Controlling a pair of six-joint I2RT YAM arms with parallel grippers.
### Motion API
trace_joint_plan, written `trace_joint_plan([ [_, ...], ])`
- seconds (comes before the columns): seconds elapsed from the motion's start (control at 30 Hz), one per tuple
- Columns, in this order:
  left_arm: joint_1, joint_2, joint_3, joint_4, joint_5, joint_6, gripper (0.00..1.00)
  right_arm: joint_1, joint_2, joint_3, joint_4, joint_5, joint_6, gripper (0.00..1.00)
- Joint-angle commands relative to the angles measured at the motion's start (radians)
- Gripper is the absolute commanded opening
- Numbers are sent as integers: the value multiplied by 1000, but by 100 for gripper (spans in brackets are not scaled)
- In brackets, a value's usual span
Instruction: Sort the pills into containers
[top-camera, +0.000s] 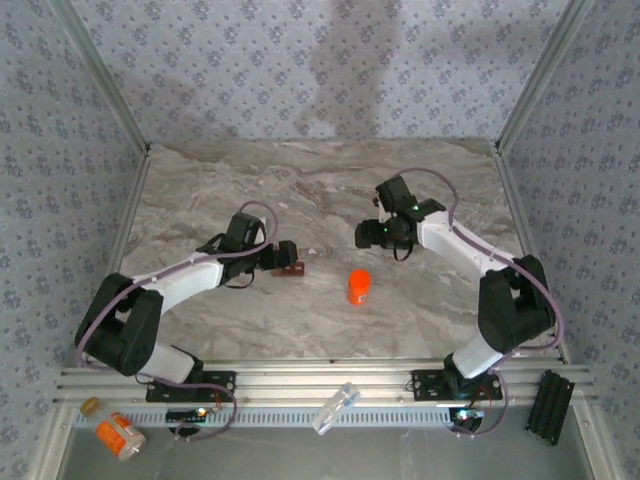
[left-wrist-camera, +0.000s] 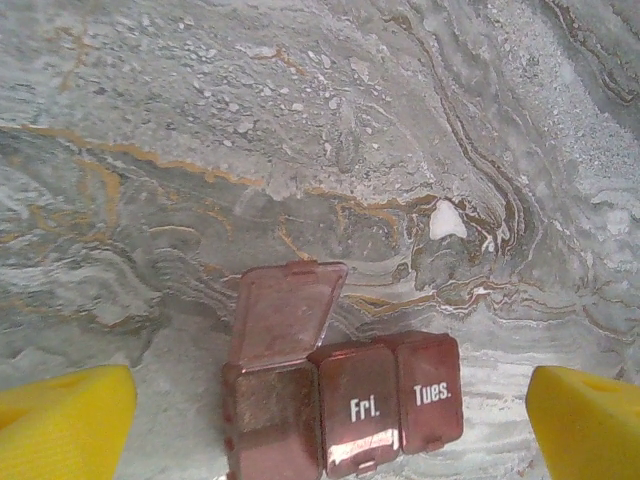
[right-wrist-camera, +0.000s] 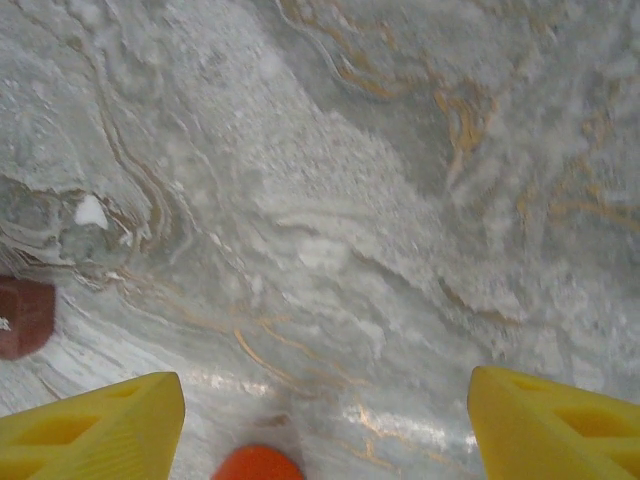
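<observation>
I'm looking down at a grey-brown marble-patterned tabletop boxed in by flowered wallpaper walls. From the top camera, the dark red-brown plastic pill box sits just left of the tabletop's centre, and my left gripper is right at it. A small orange cylinder stands near the centre, toward the near edge. My right gripper hangs just behind it. Off the near edge, a white-capped orange bottle lies at the left and a clear plastic tube lies near the middle.

Left wrist now: the left gripper has its yellow fingers spread wide either side of the pill box, neither touching it. One lid stands open, and the closed lids beside it read "Fri." and "Tues." A small white patch shows in the marble beyond the box, apart from it.

Right wrist: the right gripper is spread too, with bare marble between its yellow fingers. The orange cylinder peeks in at the bottom. The pill box corner and the white patch sit at the left.
</observation>
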Motion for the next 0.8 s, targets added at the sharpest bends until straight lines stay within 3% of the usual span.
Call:
trace_joint_plan([
  [0.0,-21,33,-11,61,11,-28,100,-28,-76,-84,39,-20,59,77],
  [0.77,-137,53,-41,73,-62,-106,100,-78,-182,-200,59,-66,57,78],
])
